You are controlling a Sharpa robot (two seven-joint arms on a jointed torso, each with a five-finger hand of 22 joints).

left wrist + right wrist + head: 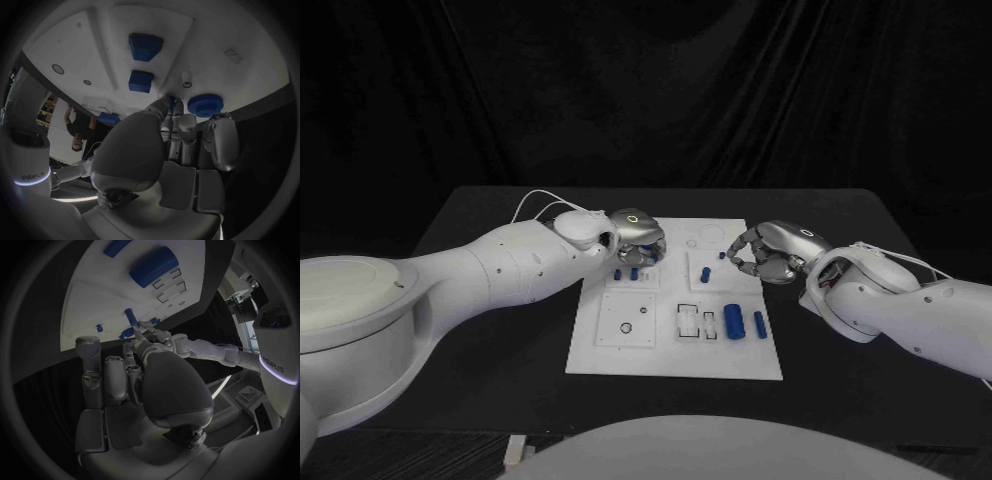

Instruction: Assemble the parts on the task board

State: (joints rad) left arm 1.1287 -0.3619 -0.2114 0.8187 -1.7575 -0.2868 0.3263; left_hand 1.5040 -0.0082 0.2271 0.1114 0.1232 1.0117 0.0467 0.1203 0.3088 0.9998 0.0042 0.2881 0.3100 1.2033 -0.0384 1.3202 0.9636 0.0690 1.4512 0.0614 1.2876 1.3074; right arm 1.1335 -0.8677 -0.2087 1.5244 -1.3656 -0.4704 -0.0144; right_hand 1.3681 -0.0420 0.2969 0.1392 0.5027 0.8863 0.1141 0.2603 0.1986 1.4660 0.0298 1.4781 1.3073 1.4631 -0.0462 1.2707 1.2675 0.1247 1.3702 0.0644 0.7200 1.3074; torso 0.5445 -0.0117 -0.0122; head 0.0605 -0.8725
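While both hands work over the far half of the task board (672,360), the step in hand appears to be seating a small part near the board's left column. The left hand (636,243) hangs over two small blue pegs (627,272) standing on the board; its fingers (178,125) reach a small blue piece at their tips, though whether it is pinched I cannot tell. The right hand (764,254) hovers at the board's right edge with fingers curled inward; no part shows in it. To do this well, in my judgement, the left hand should lower the piece square to its seat, without tilting, while the right hand stays apart from the board. Counted in the head view: one board on the black desk (488,330), two upright pegs, two short pegs on the right-hand plate, and two longer blue bars (747,323) in the near row. The left wrist view adds one blue gear (205,104).
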